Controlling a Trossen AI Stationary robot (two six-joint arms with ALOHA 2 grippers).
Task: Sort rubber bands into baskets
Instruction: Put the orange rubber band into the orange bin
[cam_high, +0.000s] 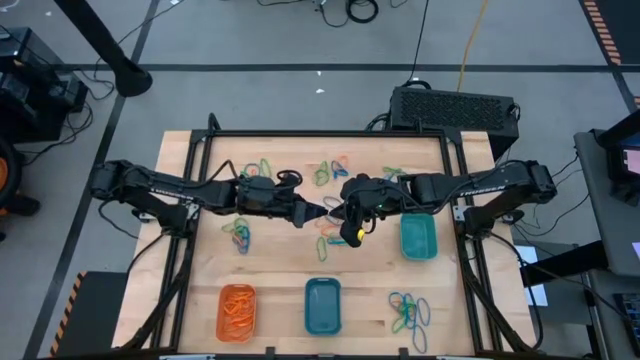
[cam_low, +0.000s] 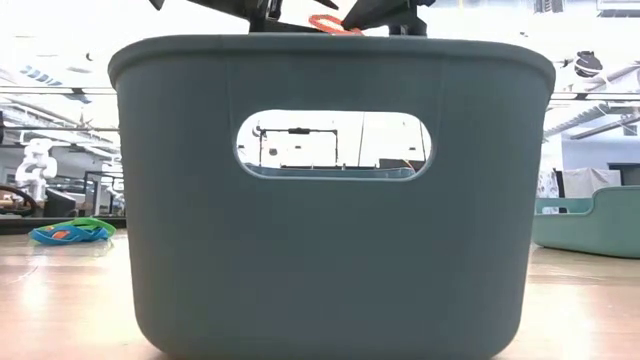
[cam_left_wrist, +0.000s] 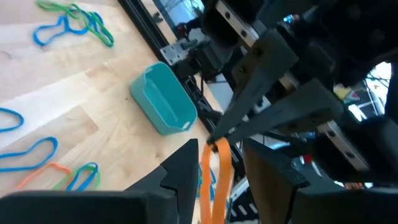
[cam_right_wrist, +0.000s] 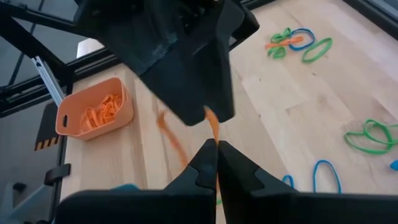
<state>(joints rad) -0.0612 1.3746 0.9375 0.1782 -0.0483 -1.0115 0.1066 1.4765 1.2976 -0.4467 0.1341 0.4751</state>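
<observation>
Two grippers mid-table, right gripper (cam_right_wrist: 216, 149) jaws pinching orange band (cam_left_wrist: 214, 180), left gripper (cam_left_wrist: 217, 163) jaws parted around it.

Two baskets (cam_high: 322, 306) along the table's (cam_high: 200, 270) front (a third farther back at right), rubber bands (cam_high: 410, 312) scattered behind
</observation>
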